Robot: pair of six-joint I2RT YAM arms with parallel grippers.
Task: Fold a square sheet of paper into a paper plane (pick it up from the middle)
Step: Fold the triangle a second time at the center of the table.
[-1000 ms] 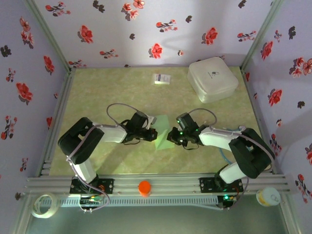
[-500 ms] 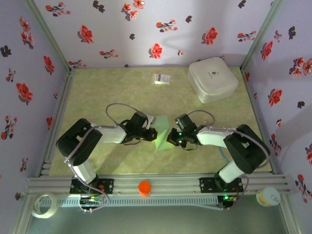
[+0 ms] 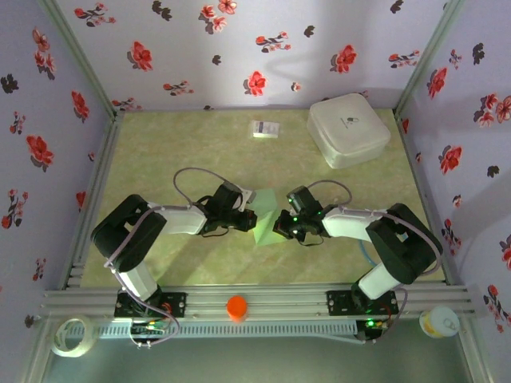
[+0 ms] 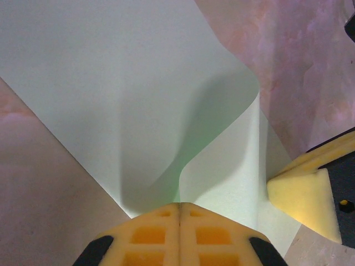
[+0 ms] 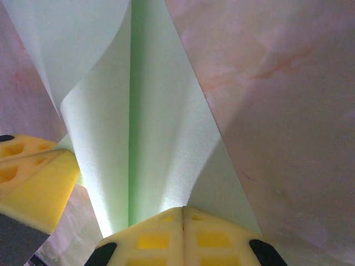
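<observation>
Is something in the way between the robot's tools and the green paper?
No, nothing is in the way. The left tool and the right tool are both shut right on the green paper, one on each side of it. The white box and the little card sit far off at the back.

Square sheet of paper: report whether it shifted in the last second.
No. In the top view the square sheet of paper sits in the same place below the white card, pinched by left gripper and right gripper.
</observation>
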